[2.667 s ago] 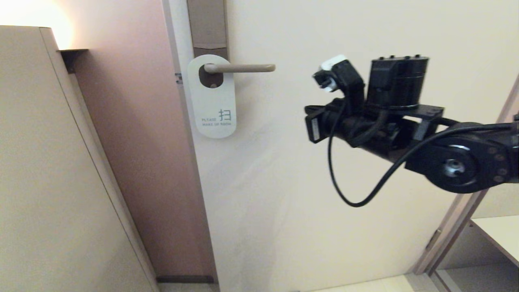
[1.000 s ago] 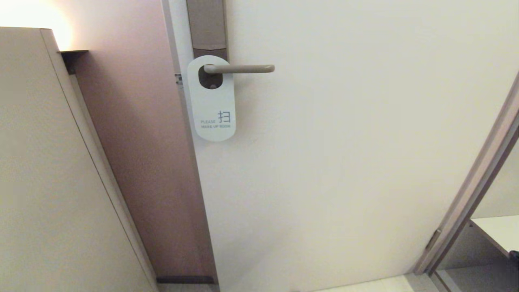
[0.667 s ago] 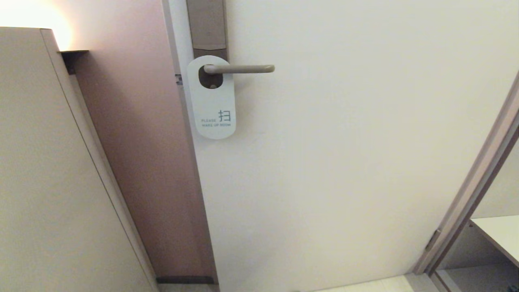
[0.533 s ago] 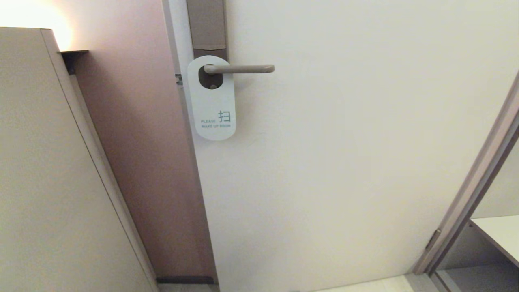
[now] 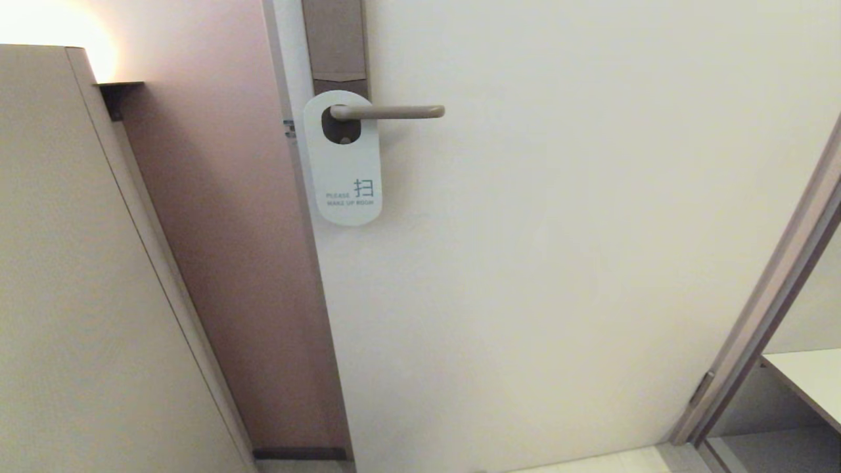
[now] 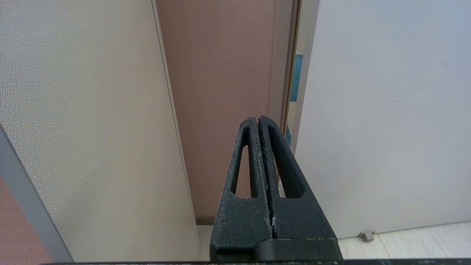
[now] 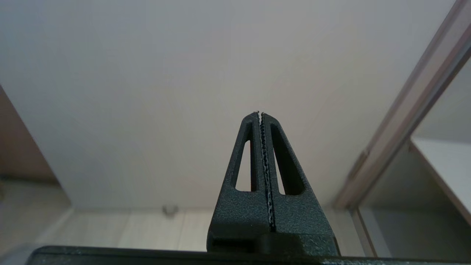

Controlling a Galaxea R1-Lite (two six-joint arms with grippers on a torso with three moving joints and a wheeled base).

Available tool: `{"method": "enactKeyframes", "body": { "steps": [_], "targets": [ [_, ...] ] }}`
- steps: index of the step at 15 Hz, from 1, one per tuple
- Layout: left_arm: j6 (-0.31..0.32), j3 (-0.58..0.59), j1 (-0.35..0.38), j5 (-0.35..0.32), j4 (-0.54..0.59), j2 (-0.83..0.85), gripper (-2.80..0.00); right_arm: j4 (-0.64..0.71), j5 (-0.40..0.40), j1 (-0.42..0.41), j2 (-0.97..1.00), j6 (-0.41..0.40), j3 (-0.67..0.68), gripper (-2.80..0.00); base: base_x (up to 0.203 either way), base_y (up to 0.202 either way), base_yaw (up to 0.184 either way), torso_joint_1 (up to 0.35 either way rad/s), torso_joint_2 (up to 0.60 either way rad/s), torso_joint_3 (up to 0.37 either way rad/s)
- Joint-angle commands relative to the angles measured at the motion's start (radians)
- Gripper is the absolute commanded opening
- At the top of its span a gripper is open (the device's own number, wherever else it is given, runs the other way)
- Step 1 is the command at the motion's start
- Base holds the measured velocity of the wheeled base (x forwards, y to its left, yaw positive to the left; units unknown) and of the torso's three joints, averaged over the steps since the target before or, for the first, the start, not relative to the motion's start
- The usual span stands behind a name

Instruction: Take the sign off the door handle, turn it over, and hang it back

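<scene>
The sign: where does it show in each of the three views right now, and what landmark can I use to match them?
Head view: the sign hangs on the door handle, upper centre-left, white "MAKE UP ROOM" face outward.
Left wrist view: not in it; only the shut left pincer.
Right wrist view: not in it; only the shut right pincer.
Shared landmark: the pale door.

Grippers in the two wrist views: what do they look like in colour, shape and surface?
Both look alike. The left gripper and the right gripper are matt black with a grainy, rough surface. Each has two long tapering jaws, each pierced by a long slot, rising from a broad blocky base. The right one's inner faces show a fine pale toothed edge along the seam. No cables or markings show in these views.
</scene>
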Motion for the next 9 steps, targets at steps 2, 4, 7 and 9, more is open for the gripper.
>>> {"method": "enactKeyframes", "body": {
  "steps": [2,4,7,9],
  "targets": [
    [-0.001,0.0,0.0,0.0,0.0,0.001,-2.8,-0.003,0.0,0.002,-0.049,0.0,0.004,-2.8,0.0,0.0,0.0,0.0,0.0,0.0],
    [0.001,0.0,0.0,0.0,0.0,0.001,-2.8,-0.003,0.0,0.002,-0.049,0.0,0.002,-2.8,0.0,0.0,0.0,0.0,0.0,0.0],
    [-0.001,0.0,0.0,0.0,0.0,0.0,-2.8,-0.003,0.0,0.002,-0.049,0.0,0.004,-2.8,0.0,0.0,0.0,0.0,0.0,0.0],
    [-0.001,0.0,0.0,0.0,0.0,0.0,-2.8,-0.003,0.0,0.002,-0.049,0.0,0.004,-2.8,0.0,0.0,0.0,0.0,0.0,0.0]
  ]
}}
